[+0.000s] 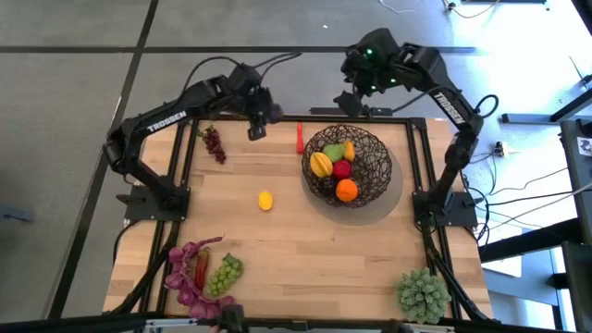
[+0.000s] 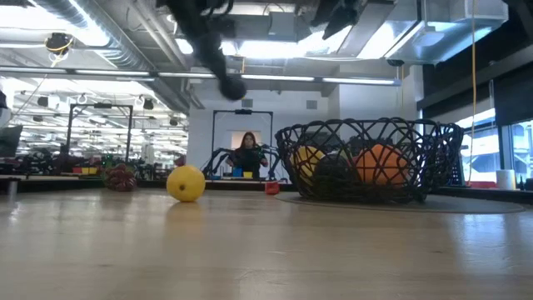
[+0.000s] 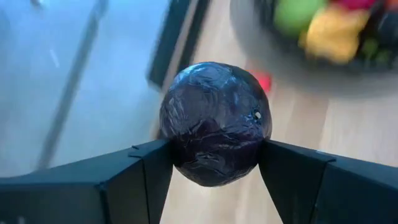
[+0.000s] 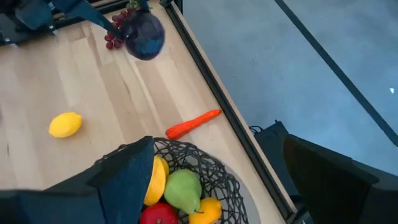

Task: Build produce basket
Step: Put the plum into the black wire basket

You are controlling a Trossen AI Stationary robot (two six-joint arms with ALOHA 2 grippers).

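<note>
Even, bright overhead lighting across table (image 1: 277, 231); soft, short shadows under basket (image 1: 348, 165) in high view. Low view: ceiling light panels (image 2: 275, 50) glare white, window (image 2: 516, 142) at right blown out, near tabletop out of focus, lemon (image 2: 186, 183) fairly sharp. Left wrist view: dark purple ball (image 3: 215, 123) sharp with small specular highlights on wrinkled skin; background heavily blurred, fruit reduced to colour patches. Right wrist view: mild softness, slight edge distortion.
</note>
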